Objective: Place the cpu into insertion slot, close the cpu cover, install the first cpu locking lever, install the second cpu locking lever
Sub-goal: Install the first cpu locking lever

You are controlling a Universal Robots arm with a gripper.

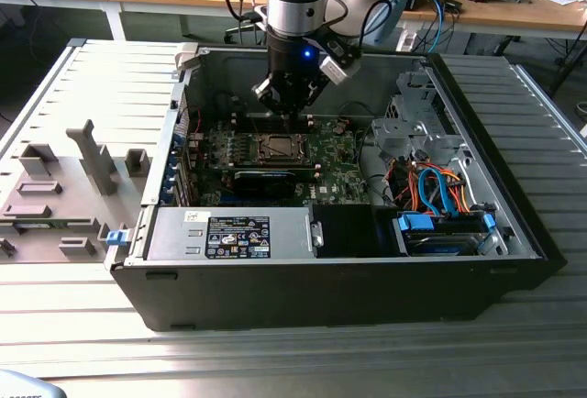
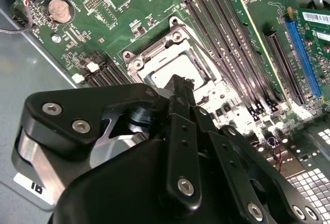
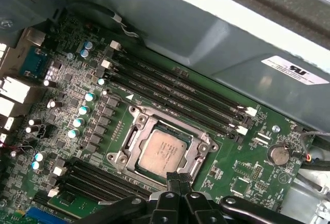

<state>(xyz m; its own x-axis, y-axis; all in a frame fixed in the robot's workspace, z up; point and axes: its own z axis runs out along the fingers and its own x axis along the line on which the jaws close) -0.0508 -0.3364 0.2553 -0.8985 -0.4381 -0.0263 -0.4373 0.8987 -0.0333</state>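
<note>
The cpu (image 3: 164, 152), a dull silver square, lies seated in the insertion slot (image 1: 275, 149) on the green board. The cpu cover (image 3: 130, 142), a silver frame, lies flat around the chip, which shows through its window. In the second wrist view the cpu (image 2: 172, 65) and the cover's frame (image 2: 153, 48) sit just beyond my fingertips. My gripper (image 3: 175, 178) hovers at the socket's edge with its black fingers pressed together and nothing between them. In the exterior view the gripper (image 1: 288, 116) hangs just above the socket, inside the open computer case.
Long memory slots (image 3: 175, 92) run beside the socket, and a coin battery (image 3: 279, 154) sits near it. A black card (image 1: 264, 181) lies in front of the socket. A drive cage (image 1: 422, 123) and orange and blue cables (image 1: 440, 192) fill the exterior view's right. The case wall (image 3: 206, 33) stands close.
</note>
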